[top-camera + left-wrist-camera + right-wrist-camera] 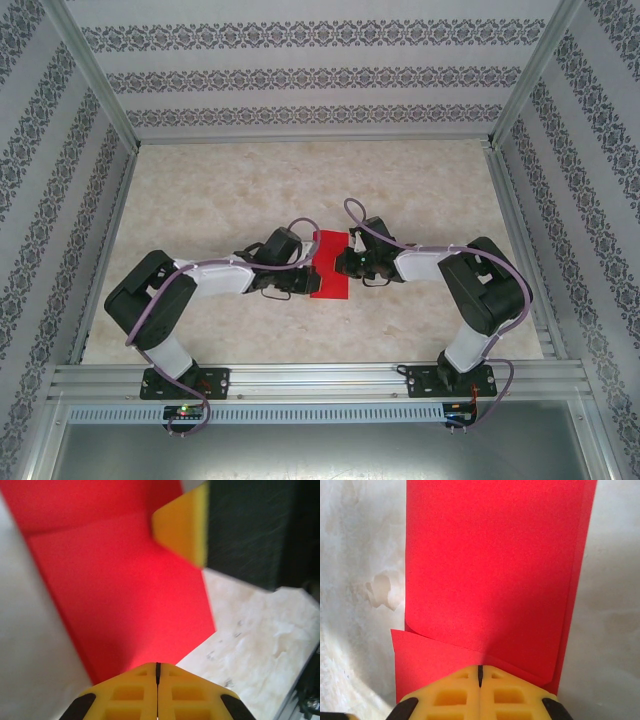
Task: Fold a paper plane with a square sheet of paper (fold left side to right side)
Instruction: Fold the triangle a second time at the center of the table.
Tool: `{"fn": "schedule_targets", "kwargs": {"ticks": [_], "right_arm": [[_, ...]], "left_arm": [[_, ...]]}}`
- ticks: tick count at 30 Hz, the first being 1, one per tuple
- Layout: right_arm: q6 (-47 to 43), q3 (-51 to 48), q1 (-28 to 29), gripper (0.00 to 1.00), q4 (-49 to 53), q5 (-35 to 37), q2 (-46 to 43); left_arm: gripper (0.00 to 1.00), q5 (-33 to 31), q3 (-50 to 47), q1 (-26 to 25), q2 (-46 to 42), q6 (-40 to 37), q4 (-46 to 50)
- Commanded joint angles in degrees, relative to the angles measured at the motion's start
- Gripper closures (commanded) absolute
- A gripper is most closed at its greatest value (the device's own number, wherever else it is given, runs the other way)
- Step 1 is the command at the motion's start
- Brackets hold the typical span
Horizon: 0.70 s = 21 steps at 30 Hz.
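The square sheet of paper [328, 268] is bright red and lies mid-table as a narrow rectangle, folded in two layers. A paper plane is out of view. In the right wrist view the upper flap [490, 570] lies over the lower layer [420, 660], its near edge curled and its edges not lined up. My right gripper [480, 668] is shut, its tip resting on the flap's near edge. My left gripper [158, 664] is shut too, its tip at the near corner of the paper [120, 595]. The grippers face each other across the sheet, left gripper [305, 283] and right gripper [346, 262].
The marbled table [200, 190] stretches bare to the back and sides. Metal frame rails [300, 375] run along the front, and patterned walls [300, 70] close in the rest. The right gripper's yellow finger [182, 525] and black body [255, 530] hang over the paper's right side.
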<state>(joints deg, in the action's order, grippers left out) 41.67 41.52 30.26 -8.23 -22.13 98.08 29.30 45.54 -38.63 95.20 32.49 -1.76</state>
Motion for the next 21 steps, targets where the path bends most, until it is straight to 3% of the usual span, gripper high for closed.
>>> {"fn": "schedule_targets", "kwargs": {"ticks": [1,9,21], "right_arm": [[-0.34,-0.96,0.42,1.0,2.08,1.74,0.09],[-0.6,-0.83,0.6,1.0,2.65,1.7,0.79],[-2.21,-0.27,0.49,1.0,6.03,3.15,0.42]], "left_arm": [[0.92,2.4,2.95,-0.57,2.29,-2.28,1.62],[0.93,2.09,5.39,-0.57,7.1,-2.85,1.5],[0.94,0.01,-0.94,-0.57,4.33,-2.31,2.13]]}}
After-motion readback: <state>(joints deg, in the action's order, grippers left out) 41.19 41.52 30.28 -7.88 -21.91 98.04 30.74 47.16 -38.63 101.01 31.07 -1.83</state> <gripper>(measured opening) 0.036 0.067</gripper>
